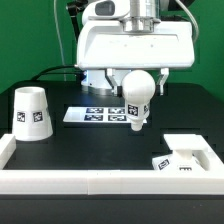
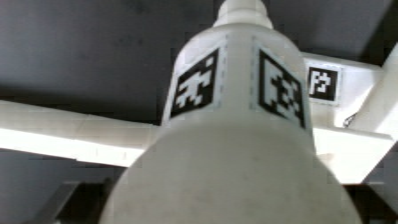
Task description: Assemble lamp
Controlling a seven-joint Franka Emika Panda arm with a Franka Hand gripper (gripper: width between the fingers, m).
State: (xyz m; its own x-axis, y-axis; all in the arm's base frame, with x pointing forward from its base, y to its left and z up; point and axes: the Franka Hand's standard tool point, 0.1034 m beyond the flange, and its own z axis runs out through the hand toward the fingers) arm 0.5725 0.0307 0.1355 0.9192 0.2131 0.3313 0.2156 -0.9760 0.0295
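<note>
My gripper [image 1: 136, 74] is shut on the white bulb [image 1: 137, 96] and holds it above the black table with its narrow tagged neck pointing down. In the wrist view the bulb [image 2: 228, 120] fills the middle, with two tags on its neck, between my dark fingers [image 2: 75, 204]. The low square base [image 1: 186, 155] lies on the table at the exterior view's right, near the front wall; a tagged part of it shows in the wrist view [image 2: 327, 82]. The cup-like shade [image 1: 30, 111] stands at the exterior view's left, apart from the gripper.
The marker board [image 1: 97, 114] lies flat on the table behind the bulb. A white wall [image 1: 90, 182] runs along the table's front and sides; it also crosses the wrist view [image 2: 63, 125].
</note>
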